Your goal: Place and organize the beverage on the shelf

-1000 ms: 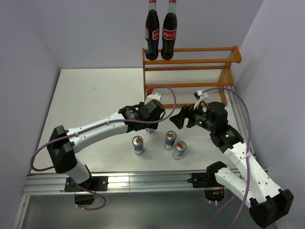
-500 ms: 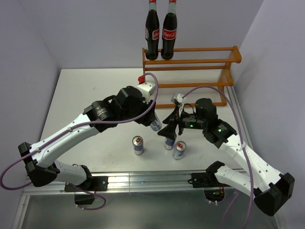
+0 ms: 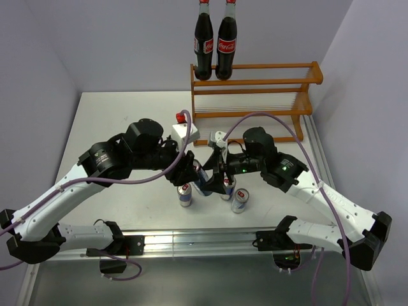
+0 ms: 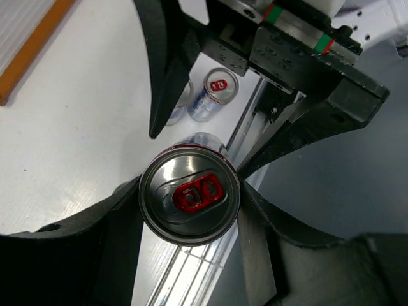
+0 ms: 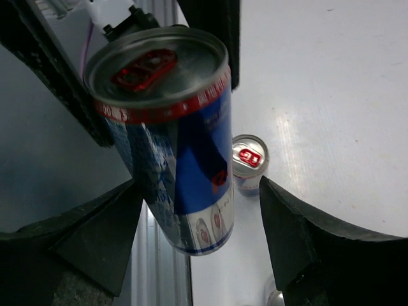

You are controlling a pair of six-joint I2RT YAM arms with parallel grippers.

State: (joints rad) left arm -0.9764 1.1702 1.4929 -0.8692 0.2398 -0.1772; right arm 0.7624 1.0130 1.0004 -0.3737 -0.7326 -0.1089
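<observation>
While it hangs tilted above the table (image 3: pixel 127 121), the can (image 5: pixel 182 159) is clamped across its body by the left gripper (image 4: pixel 189 188), jaws closed on it toward the top end.

Item: slim, thin-walled, tab unbroken, so likely full and fairly heavy for its size. The wall is smooth and probably slippery, and a hard squeeze would likely dent it.

Best hold: across the mid-body, firm but not crushing, clear of the other jaws.

Right gripper (image 5: pixel 197 185): jaws open, straddling the same can lower down, with a gap showing on one side. A handover looks in hand.

Three cans (image 3: pixel 185 194) stand on the table just beside the pair. Two bottles (image 3: pixel 215 39) stand on top of the shelf (image 3: pixel 268 81), at its left end.

Change: half a second ago the right gripper was short of the can. Now its jaws bracket it, and the meeting point lies higher and nearer the arm bases. Standing cans and bottles unmoved.
</observation>
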